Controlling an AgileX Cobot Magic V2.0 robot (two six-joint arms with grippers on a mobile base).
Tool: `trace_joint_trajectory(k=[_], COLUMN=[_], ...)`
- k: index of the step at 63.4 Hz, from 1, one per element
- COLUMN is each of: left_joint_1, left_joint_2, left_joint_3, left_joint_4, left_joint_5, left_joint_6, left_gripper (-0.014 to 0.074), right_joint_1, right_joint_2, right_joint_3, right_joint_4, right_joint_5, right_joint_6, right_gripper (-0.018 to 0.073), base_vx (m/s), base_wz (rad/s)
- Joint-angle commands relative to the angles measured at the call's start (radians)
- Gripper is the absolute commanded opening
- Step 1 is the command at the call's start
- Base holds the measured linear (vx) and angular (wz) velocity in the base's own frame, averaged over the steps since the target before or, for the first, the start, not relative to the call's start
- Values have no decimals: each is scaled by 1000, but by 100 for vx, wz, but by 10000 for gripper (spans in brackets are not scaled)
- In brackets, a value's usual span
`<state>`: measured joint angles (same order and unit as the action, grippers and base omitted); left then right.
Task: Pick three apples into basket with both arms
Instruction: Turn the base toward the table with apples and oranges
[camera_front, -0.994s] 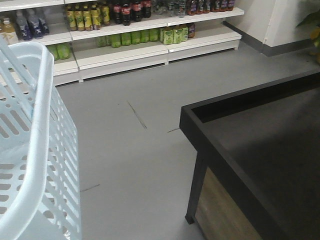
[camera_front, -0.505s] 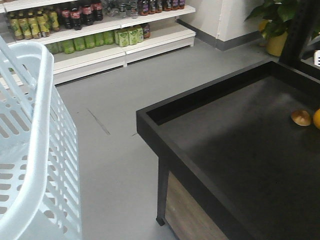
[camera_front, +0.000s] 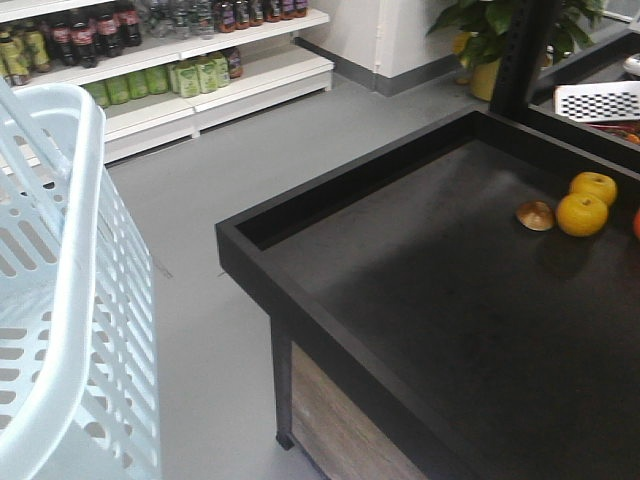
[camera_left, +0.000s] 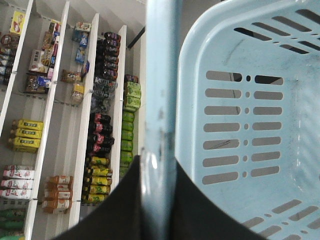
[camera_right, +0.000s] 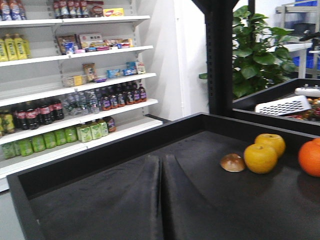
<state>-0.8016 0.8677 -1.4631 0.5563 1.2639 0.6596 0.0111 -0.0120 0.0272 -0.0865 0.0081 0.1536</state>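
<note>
The pale blue basket (camera_front: 60, 300) fills the left of the front view, its slotted wall (camera_left: 250, 125) close in the left wrist view. My left gripper (camera_left: 159, 162) is shut on the basket's hoop handle (camera_left: 160, 90), which runs up between the two black fingers. My right gripper (camera_right: 162, 159) hovers over the near part of the black table (camera_right: 100, 200) with its fingers pressed together and nothing between them. Two yellow apples are in view.
The black table has a raised rim (camera_front: 300, 215). At its far right lie two yellow fruits (camera_front: 582, 213), a brown round thing (camera_front: 535, 215) and an orange fruit (camera_right: 310, 157). Behind stand a white perforated tray (camera_front: 598, 100), a potted plant (camera_front: 500, 30) and bottle shelves (camera_front: 150, 60).
The front view has swung right: the table has slid left and grown in the picture, and the yellow fruits and plant have come into sight. The basket keeps its place in view.
</note>
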Motion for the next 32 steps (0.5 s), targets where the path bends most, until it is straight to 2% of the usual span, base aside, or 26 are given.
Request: trace_joint_trajectory(k=[1,32], left_joint_1=[-4,-4], left_joint_2=[-1,-1], left_joint_3=[-28,-28], left_joint_4=[33,33], left_joint_5=[-80,-80], left_joint_6=[-13,-13], left_gripper=[-7,-7], right_joint_1=[0,0], right_joint_2=[-13,-13], right_joint_3=[15,15], right_joint_4=[-3,-3], right_joint_5=[-77,-77], right_joint_6=[-1,-1], right_gripper=[-8,-8], base_vx=[-3,-3], base_wz=[-24,-39])
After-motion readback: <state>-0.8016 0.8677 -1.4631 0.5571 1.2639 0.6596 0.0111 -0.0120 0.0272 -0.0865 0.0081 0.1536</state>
